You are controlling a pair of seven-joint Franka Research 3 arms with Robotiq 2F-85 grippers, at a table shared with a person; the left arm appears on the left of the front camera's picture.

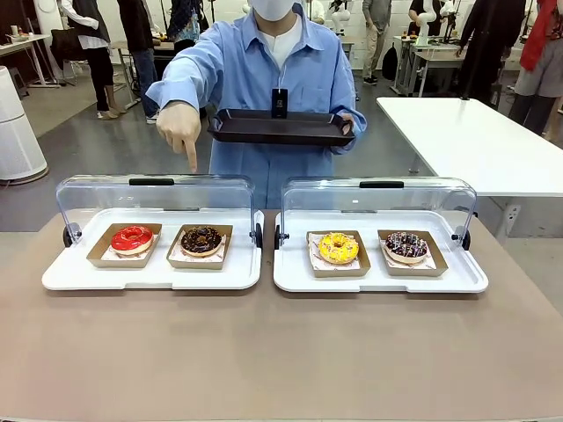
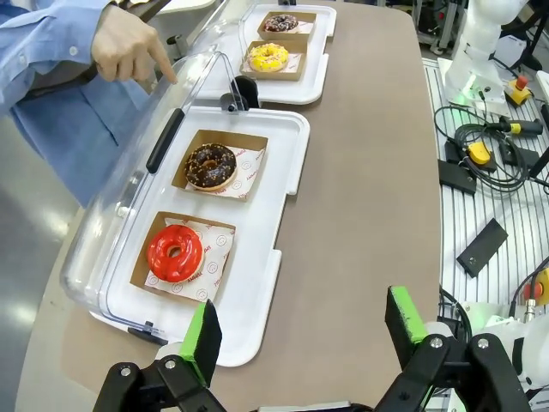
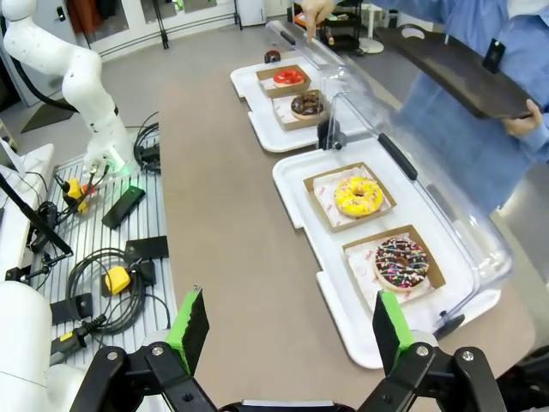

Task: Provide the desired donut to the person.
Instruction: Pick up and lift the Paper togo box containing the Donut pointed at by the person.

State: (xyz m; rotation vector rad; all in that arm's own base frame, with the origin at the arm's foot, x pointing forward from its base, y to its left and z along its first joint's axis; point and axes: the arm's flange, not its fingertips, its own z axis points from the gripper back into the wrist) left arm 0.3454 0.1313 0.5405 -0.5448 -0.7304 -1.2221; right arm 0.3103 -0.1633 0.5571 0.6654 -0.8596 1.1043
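Nearest the robot, the left gripper (image 2: 304, 330) hangs with its fingers spread wide and nothing between them. The right gripper (image 3: 292, 328) is the same, wide apart and empty. Both are above the near part of the table (image 1: 264, 352), which is bare brown surface from its near edge up to the trays.

The left tray (image 1: 149, 274) and right tray (image 1: 378, 281) sit side by side, their inner edges just apart. The left one holds a red donut (image 1: 132, 238) and a chocolate donut (image 1: 201, 240). The right one holds a yellow donut (image 1: 339, 247) and a sprinkled donut (image 1: 405, 245), each in a cardboard box. The clear lids (image 1: 154, 195) stand raised along the far edges, so the near side is open.

Beyond them the person (image 1: 290, 75) holds a dark tray (image 1: 281, 128) in one hand. The other hand (image 1: 179, 126) points down over the left lid, nearer the chocolate donut than the red.
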